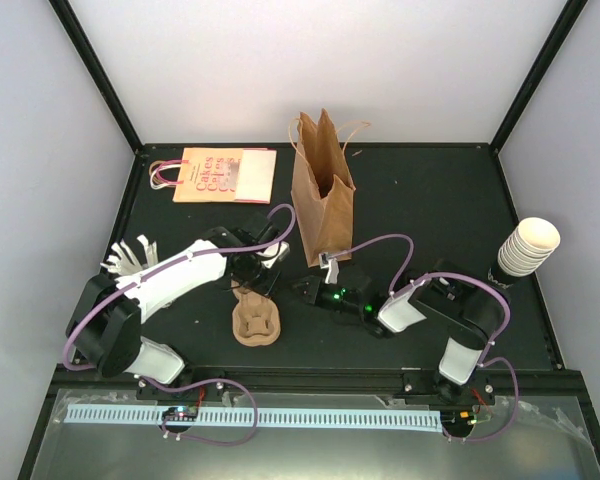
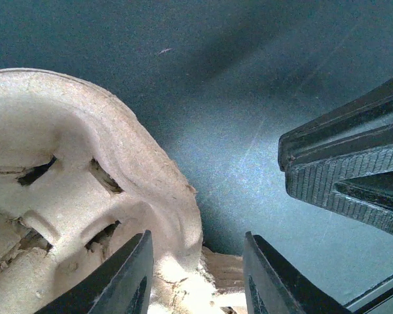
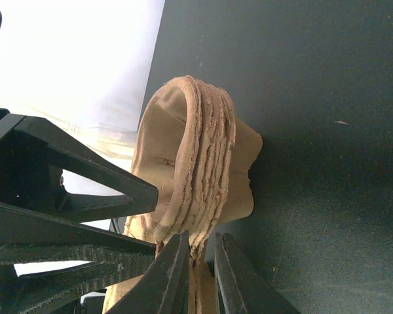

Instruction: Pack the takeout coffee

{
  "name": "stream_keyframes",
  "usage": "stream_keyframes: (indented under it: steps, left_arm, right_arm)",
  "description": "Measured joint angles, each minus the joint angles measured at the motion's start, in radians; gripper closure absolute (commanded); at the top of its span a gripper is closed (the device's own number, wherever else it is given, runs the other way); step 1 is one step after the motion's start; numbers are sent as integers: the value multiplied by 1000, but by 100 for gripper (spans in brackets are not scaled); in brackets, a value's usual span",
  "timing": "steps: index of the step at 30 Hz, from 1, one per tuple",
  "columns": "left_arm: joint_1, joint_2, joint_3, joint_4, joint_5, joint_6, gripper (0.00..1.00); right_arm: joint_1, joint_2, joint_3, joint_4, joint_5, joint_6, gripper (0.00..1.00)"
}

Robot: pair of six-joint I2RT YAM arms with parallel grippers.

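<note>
**A:** Top view: which item bears lettering?

**B:** The flat orange paper bag (image 1: pixel 212 175), lying near the back left corner of the table (image 1: pixel 430 200). Several lines of bold pink lettering (image 1: pixel 216 172) run across its face, turned sideways to the camera.

**A:** Can the words be read?

**B:** No. The letters are too small and blurred to spell out with any certainty.

**A:** And the two wrist views?

**B:** Nothing readable in either.
</note>
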Motion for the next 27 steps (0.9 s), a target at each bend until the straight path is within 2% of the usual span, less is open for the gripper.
stream_keyframes:
  steps: [5,20,27]
  left_arm:
    - [-3,7,0,0,-1,3,62]
    - [-6,44,1,-3,-23,5,87]
    - [-6,43,14,-15,-31,6,87]
  right_arm:
    - [0,0,0,0,0,0,85]
    - [0,0,0,0,-1,0,85]
    - [0,2,0,1,-6,0,84]
